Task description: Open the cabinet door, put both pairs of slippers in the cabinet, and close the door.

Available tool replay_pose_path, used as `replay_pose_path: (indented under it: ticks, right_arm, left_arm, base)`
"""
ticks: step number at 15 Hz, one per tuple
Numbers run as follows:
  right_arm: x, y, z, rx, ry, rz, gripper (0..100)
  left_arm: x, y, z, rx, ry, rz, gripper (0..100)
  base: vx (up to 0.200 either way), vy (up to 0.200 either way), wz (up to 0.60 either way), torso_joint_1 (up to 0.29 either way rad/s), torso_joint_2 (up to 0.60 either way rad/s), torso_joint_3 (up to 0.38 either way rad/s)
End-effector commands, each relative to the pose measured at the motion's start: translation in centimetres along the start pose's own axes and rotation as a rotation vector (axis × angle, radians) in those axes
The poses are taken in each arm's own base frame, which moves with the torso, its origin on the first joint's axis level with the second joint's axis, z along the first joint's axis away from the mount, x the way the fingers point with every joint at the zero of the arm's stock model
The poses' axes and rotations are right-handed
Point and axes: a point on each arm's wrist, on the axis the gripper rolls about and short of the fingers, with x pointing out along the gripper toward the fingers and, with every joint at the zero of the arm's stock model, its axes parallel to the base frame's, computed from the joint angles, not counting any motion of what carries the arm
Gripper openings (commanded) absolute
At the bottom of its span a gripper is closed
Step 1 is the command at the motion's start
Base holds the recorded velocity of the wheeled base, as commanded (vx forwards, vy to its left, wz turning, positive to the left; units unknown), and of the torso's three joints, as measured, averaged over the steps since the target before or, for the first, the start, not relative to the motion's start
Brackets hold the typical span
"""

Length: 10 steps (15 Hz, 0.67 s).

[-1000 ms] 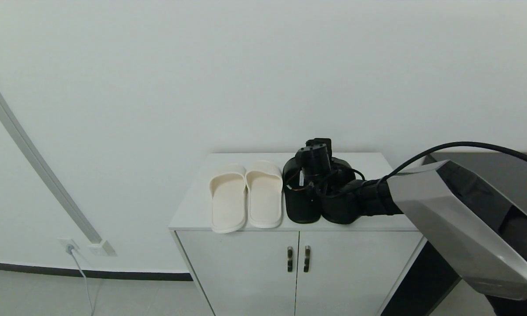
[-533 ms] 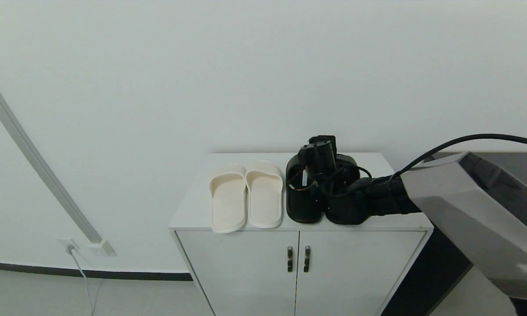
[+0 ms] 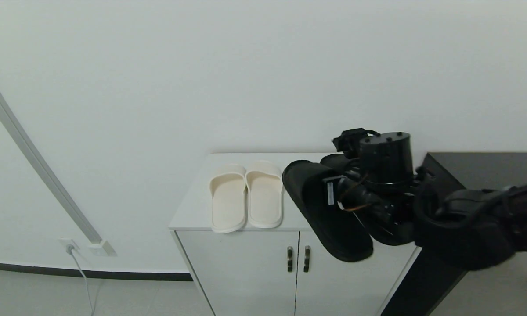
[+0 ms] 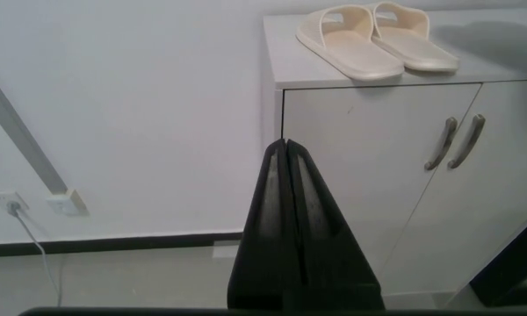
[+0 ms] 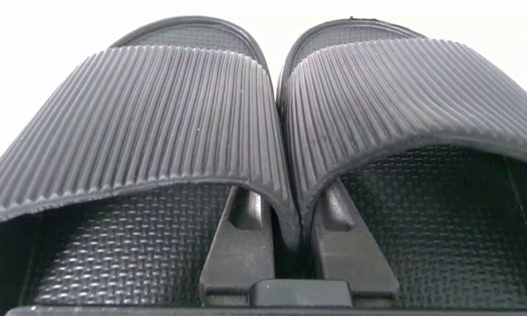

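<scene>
Now the right gripper [image 5: 292, 233] pinches both black slippers [image 3: 329, 215] together, heels slanting down, right in front of the shut cabinet door [image 3: 355, 281]. The left gripper [image 4: 287, 219], jaws pressed together and empty, faces the cabinet's edge left of the handles [image 3: 297, 259], so it probably should pull.

Plain white wall [image 3: 158, 66], black skirting [image 3: 70, 271], wall socket [image 3: 66, 242], grey floor [image 3: 35, 296], dark table [image 3: 487, 160]

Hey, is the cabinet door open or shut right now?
Shut. Both cabinet doors sit flush, edges meeting, their handles side by side.
</scene>
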Motion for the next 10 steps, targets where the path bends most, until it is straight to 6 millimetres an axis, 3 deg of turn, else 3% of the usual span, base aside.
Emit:
replay_pose_path:
  ticks: [1, 4, 6, 10]
  right_arm:
    - [-7.6, -2.3, 0.3, -0.025, -0.052, 0.265, 0]
    - [-10.9, -3.5, -0.7, -0.032, -0.035, 0.498, 0]
    - [-12.0, -3.9, -1.2, -0.034, -0.022, 0.563, 0]
    - [-12.3, -4.0, -1.8, -0.053, 0.005, 0.586, 0]
  left_arm:
    - [0.0, 0.0, 0.0, 0.0, -0.001, 0.0, 0]
    - [0.0, 0.0, 0.0, 0.0, -0.001, 0.0, 0]
    - [0.0, 0.0, 0.0, 0.0, -0.001, 0.0, 0]
    - [0.0, 0.0, 0.0, 0.0, -0.001, 0.0, 0]
  base:
    - [0.0, 0.0, 0.0, 0.0, 0.0, 0.0]
    - [0.0, 0.0, 0.0, 0.0, 0.0, 0.0]
    - [0.0, 0.0, 0.0, 0.0, 0.0, 0.0]
    - [0.0, 0.0, 0.0, 0.0, 0.0, 0.0]
